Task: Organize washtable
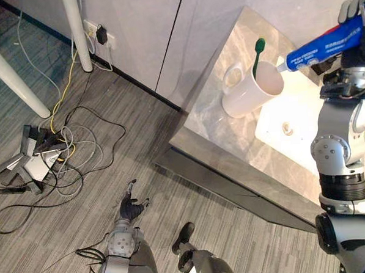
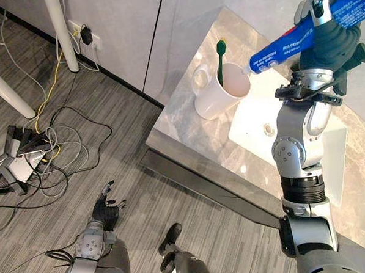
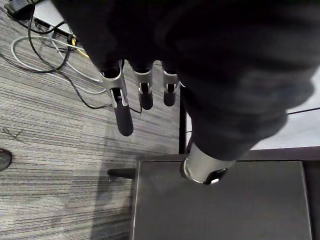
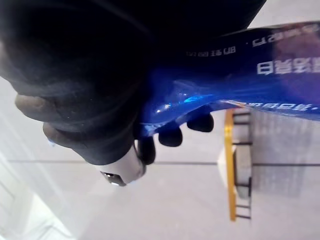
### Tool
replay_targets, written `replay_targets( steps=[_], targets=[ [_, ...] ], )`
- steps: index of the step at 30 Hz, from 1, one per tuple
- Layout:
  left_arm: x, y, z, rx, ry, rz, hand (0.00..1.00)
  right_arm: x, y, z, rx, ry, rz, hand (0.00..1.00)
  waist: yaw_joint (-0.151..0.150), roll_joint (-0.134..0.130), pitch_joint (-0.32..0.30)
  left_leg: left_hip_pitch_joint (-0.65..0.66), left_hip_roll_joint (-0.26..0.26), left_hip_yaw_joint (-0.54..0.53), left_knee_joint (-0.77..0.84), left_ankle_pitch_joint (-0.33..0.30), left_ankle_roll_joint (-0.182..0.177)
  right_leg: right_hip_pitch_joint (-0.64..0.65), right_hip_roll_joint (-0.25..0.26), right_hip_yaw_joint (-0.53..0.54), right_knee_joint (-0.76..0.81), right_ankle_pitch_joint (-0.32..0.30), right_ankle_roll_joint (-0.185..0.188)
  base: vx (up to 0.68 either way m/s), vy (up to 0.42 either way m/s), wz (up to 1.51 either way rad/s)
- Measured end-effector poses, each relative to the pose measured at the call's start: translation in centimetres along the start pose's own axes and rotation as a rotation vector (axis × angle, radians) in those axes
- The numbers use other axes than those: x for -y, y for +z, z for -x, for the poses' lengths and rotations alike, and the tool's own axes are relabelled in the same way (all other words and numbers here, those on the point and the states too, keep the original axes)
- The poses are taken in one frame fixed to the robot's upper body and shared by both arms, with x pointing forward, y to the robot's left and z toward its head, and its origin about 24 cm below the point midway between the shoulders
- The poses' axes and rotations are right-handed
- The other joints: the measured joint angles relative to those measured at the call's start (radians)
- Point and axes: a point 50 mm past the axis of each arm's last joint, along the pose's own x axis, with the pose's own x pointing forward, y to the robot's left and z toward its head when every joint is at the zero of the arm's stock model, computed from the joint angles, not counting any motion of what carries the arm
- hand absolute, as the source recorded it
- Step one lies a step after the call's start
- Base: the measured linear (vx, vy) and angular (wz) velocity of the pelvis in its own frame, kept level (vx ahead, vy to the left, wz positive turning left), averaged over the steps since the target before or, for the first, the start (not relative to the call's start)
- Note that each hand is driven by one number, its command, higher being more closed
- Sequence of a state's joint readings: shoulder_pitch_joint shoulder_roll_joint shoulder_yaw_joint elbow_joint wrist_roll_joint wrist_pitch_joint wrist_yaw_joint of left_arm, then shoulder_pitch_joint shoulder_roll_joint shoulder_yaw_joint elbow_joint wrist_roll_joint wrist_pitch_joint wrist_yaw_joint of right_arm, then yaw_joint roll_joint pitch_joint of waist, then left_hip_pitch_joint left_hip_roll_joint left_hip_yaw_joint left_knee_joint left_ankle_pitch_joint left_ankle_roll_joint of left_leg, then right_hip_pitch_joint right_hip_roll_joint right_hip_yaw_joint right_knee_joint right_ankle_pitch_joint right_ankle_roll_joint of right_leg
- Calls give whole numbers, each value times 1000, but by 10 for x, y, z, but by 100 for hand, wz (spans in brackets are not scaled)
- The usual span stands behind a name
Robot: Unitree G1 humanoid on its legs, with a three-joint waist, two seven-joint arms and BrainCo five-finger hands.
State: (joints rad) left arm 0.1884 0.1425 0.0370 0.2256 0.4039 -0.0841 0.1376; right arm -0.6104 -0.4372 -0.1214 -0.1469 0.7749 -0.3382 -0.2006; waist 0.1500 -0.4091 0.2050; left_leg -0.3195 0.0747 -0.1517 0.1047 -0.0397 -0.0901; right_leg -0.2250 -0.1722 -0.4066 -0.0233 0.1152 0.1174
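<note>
A white mug (image 1: pixel 248 89) stands on the marble washtable (image 1: pixel 209 120) with a green toothbrush (image 1: pixel 257 56) upright in it. My right hand (image 2: pixel 326 25) is raised over the table, shut on a blue toothpaste tube (image 2: pixel 299 35). The tube lies nearly level, and its white cap end (image 2: pixel 250 67) hovers just above the mug's rim. In the right wrist view the dark fingertips (image 4: pixel 172 135) curl round the blue tube (image 4: pixel 240 85). My left hand (image 1: pixel 131 206) hangs low over the grey carpet, away from the table, fingers straight (image 3: pixel 123 117) and holding nothing.
A white basin (image 1: pixel 289 125) is sunk into the washtable right of the mug. The table's dark front edge (image 1: pixel 234 189) runs diagonally. On the floor at left lie a white router and tangled cables (image 1: pixel 42 153). Two white legs (image 1: pixel 76 32) stand by the wall.
</note>
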Motion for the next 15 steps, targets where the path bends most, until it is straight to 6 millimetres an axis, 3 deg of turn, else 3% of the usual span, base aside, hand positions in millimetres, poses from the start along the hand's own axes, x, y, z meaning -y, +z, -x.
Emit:
replay_targets(
  steps=[6,15],
  targets=[
    [-2,4,-3,13,7,0,0,2,1,13,-17,5,1,100,0,-11,16,-2,11,2,0,0,0,-5,6,5,1,15,9,-7,-3,-2],
    [-3,3,-3,12,14,2,0,1,-2,16,-20,-11,-20,100,1,-19,28,-14,16,-10,2,0,0,-10,16,5,-1,31,11,-6,6,2]
  ],
)
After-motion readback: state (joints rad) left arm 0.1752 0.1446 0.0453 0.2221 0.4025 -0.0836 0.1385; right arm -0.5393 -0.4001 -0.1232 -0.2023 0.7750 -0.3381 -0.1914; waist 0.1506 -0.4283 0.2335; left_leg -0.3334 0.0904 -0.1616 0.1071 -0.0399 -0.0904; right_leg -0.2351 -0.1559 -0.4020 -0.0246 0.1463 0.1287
